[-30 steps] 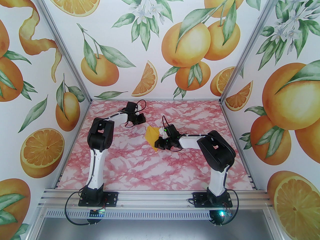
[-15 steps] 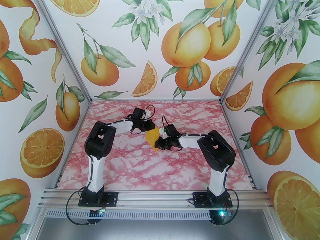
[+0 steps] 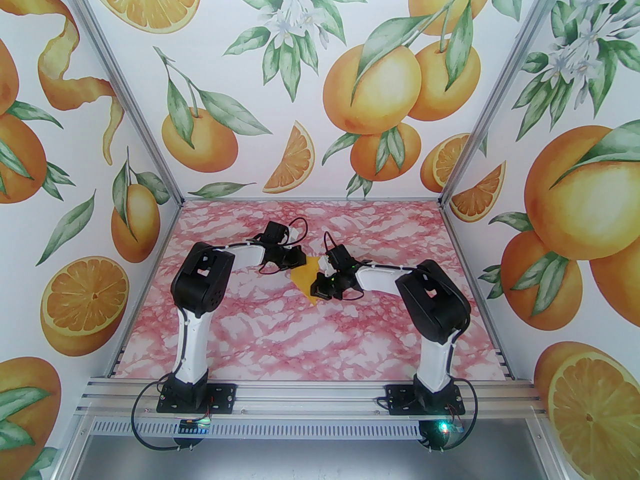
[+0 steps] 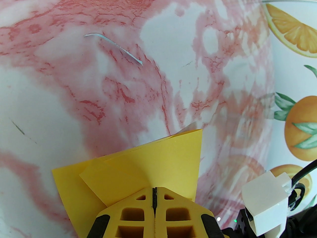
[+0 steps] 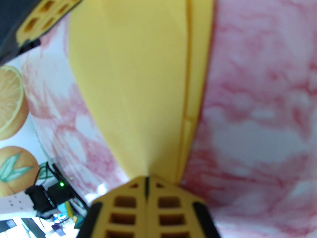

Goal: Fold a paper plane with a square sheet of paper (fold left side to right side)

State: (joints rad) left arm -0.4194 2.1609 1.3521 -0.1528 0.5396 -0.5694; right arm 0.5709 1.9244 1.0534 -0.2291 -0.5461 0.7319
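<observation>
Left gripper (image 3: pixel 300 261) has swung in from the side and is now pinched shut on the yellow paper (image 3: pixel 306 280), at the wide far end, in from the edge. The right gripper is clamped tight on the opposite edge. The paper sits just left of the right gripper, stretched between the two. I can't tell if it touches the pink marble table (image 3: pixel 250 328).

For the left-over-right fold I'd keep the right gripper as the anchor and carry the left side across slowly with the edges lined up. No tugging or it'll tear.

The long axis looks far-to-near, pointy end toward the arm bases.
</observation>
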